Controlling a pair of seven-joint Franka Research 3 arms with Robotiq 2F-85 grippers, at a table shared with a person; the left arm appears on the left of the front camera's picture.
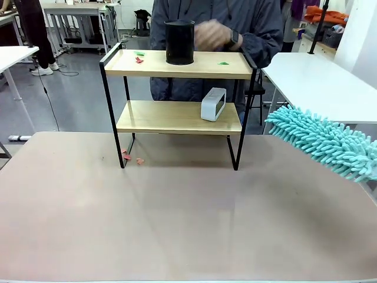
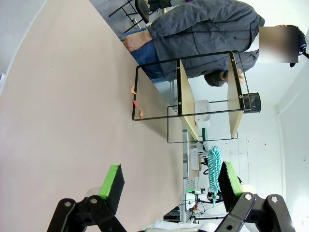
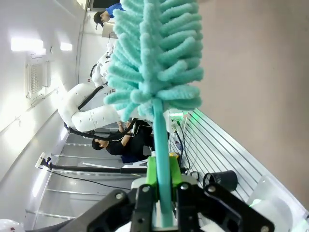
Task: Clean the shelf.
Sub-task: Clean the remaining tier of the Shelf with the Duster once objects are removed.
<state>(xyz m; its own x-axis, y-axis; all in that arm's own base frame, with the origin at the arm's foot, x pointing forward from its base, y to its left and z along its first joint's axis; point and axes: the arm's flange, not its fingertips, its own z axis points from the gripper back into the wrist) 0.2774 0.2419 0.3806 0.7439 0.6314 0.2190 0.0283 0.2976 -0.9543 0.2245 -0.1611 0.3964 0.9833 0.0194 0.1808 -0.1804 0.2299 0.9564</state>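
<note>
Right gripper (image 3: 163,174) is clamping fluffy teal microfibre duster (image 3: 154,48) by its handle; left gripper (image 2: 171,181) is hovering, jaws wide apart, facing two-tier wooden, black-framed shelf (image 2: 186,96).

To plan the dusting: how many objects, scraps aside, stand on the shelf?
2: a black cylinder on the top board, a white box on the lower board. Small things may hide behind them.
</note>
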